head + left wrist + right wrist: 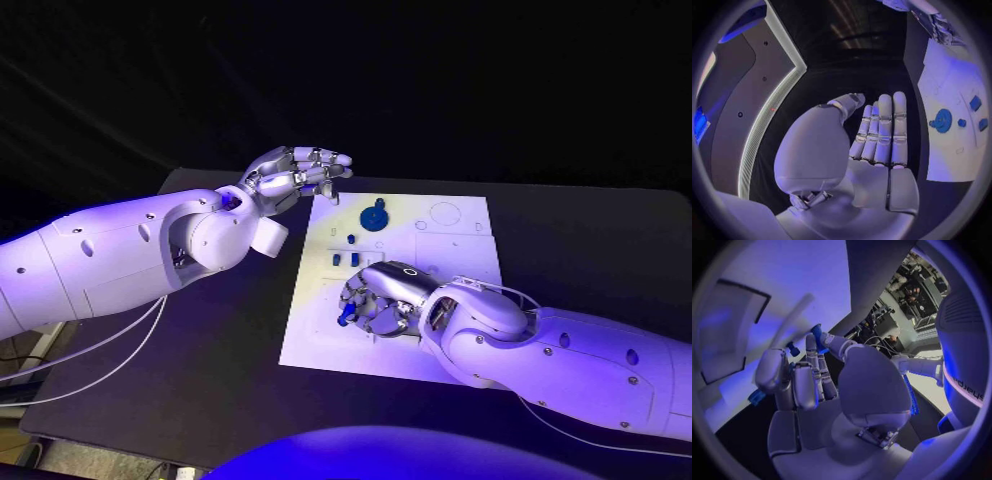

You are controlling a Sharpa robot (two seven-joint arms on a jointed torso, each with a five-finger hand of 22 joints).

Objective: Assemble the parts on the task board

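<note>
Two hands are mine: my right hand (378,300) pinches one small blue part (346,315) over the white task board (454,255); my left hand (296,172), fingers straight and together, holds nothing beside the board's far left corner. One round blue disc (375,216) and three small blue pieces (346,259) lie on the board, and I read no writing.

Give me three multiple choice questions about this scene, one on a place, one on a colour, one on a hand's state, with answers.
1. Where does the round disc sit?
A. on the board's far part
B. off the board
C. in the left hand

2. What colour is the disc?
A. red
B. blue
C. yellow

3. What is the right hand doing?
A. lying flat and empty
B. holding a small blue part
C. gripping the board's edge

Answers: A, the head view shows it there; B, it shows blue on white; B, its fingers curl on the part.
</note>
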